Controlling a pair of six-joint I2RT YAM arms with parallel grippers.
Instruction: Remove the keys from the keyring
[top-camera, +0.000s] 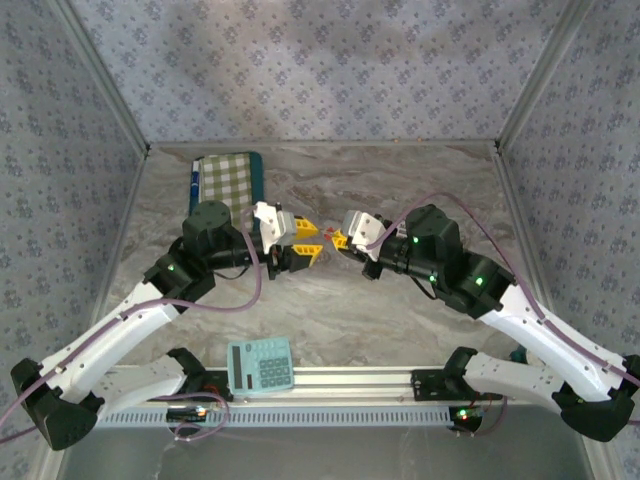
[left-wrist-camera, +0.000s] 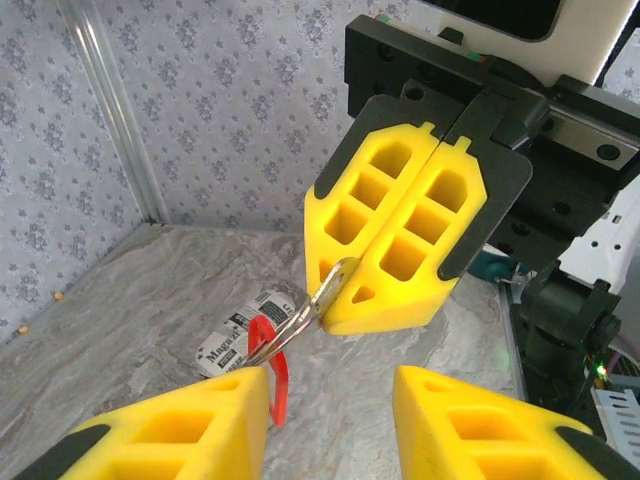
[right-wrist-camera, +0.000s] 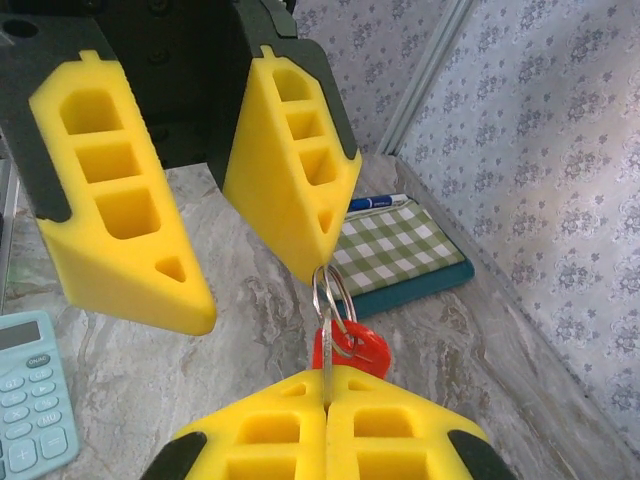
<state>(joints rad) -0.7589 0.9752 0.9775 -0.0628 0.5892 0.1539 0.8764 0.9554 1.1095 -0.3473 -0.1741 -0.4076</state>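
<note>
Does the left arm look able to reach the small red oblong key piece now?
Probably yes: the left gripper, jaws open, sits right at the red key piece, nothing between; the shut right gripper holds its metal ring.

A thin silver metal keyring shone polished, small red oblong plastic key piece looked glossy, blocky yellow gripper fingers looked matt, grey marbled tabletop looked smooth.

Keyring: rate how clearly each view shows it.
Top external: keyring is a tiny red speck, its metal unresolved. Left wrist: sharp, with glare along the metal loop. Right wrist: crisp and evenly lit, with the wallpaper behind slightly soft.
</note>
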